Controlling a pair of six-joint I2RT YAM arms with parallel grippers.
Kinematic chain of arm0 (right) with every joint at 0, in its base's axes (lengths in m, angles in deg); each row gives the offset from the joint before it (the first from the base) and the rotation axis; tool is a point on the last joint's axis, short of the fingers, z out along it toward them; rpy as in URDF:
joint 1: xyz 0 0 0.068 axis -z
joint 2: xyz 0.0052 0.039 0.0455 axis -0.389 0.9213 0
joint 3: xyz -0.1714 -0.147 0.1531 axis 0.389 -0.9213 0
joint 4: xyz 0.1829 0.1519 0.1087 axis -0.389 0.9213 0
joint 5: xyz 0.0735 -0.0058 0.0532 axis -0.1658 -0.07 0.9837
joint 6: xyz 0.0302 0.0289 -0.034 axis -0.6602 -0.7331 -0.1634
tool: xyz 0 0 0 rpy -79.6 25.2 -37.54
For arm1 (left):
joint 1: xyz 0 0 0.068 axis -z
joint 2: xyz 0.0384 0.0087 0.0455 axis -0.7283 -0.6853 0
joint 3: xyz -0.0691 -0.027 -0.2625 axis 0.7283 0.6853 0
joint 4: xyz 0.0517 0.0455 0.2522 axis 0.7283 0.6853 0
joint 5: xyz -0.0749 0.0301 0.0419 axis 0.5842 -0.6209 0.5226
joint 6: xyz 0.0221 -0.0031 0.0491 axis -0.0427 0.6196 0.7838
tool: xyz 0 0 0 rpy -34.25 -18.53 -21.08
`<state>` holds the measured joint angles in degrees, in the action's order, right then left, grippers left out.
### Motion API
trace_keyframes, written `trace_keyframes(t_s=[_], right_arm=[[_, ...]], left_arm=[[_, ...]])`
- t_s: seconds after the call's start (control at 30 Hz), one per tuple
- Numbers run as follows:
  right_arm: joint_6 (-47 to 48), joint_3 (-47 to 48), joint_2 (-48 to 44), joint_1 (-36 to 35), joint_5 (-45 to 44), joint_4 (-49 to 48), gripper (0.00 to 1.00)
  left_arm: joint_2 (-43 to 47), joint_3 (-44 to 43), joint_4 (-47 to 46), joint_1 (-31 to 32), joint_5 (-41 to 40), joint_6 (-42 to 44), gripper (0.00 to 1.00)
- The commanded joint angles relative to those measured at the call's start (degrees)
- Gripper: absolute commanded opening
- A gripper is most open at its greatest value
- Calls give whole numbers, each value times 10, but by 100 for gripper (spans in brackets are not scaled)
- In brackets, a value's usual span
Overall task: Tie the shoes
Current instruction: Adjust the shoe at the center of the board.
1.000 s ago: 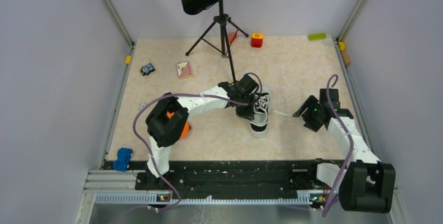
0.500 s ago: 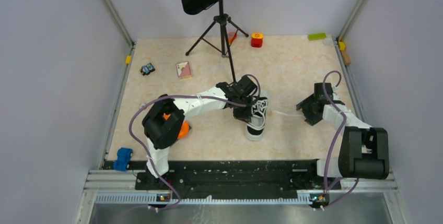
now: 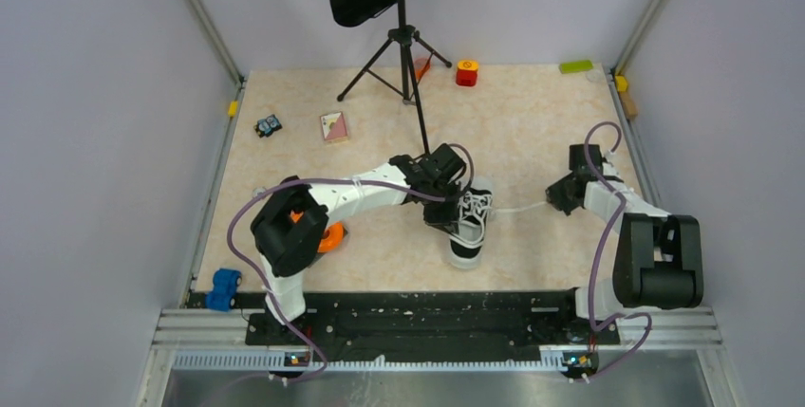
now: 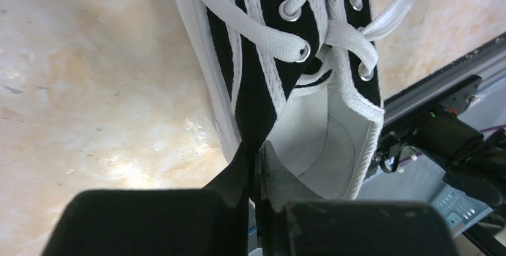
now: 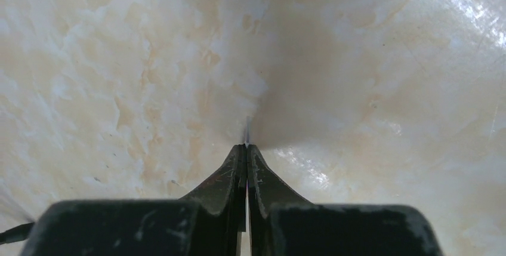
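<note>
The black low-top shoe (image 3: pixel 468 233) with white sole lies mid-table, toe away from the arms. My left gripper (image 3: pixel 446 206) is shut on the black side edge of its opening. The left wrist view shows the shoe's black side running down between my left gripper's (image 4: pixel 255 151) closed jaws, with the white laces (image 4: pixel 256 26) crossing the eyelets above. One lace (image 3: pixel 517 208) stretches right from the shoe to my right gripper (image 3: pixel 555 200). Seen from the right wrist, the right gripper (image 5: pixel 246 145) is shut against the tabletop. Only a thin sliver of the lace's tip (image 5: pixel 247 126) pokes past the fingertips.
A music stand's tripod (image 3: pixel 403 46) stands behind the shoe. An orange object (image 3: pixel 330 234) lies under the left arm. A blue toy car (image 3: pixel 225 288) sits at the near left edge, a card (image 3: pixel 334 126) and small toy (image 3: pixel 269 125) far left, a red block (image 3: pixel 466 72) and green block (image 3: pixel 575 66) at the back.
The right arm moved slightly back and down to the lace's end, and its jaws closed from open to shut. The lace now runs straight to it. The left gripper kept its hold; the shoe shifted slightly.
</note>
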<state>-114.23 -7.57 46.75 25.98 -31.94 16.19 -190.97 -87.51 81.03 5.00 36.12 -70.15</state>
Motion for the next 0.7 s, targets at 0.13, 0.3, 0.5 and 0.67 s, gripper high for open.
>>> trace_keyframes(t_s=[0.13, 0.3, 0.5, 0.67], right_arm=[[52, 52, -10, -4, 21, -5, 3], [84, 41, -37, -3, 41, -18, 35], [119, 56, -59, -4, 21, 34, 52], [136, 29, -94, -4, 56, 33, 54]], left_arm=[[32, -32, 0, 2, 33, 4, 28], [39, -65, 40, 2, 14, 26, 68], [74, -79, 86, -28, -66, 37, 66], [56, -41, 68, -103, -154, 25, 49]])
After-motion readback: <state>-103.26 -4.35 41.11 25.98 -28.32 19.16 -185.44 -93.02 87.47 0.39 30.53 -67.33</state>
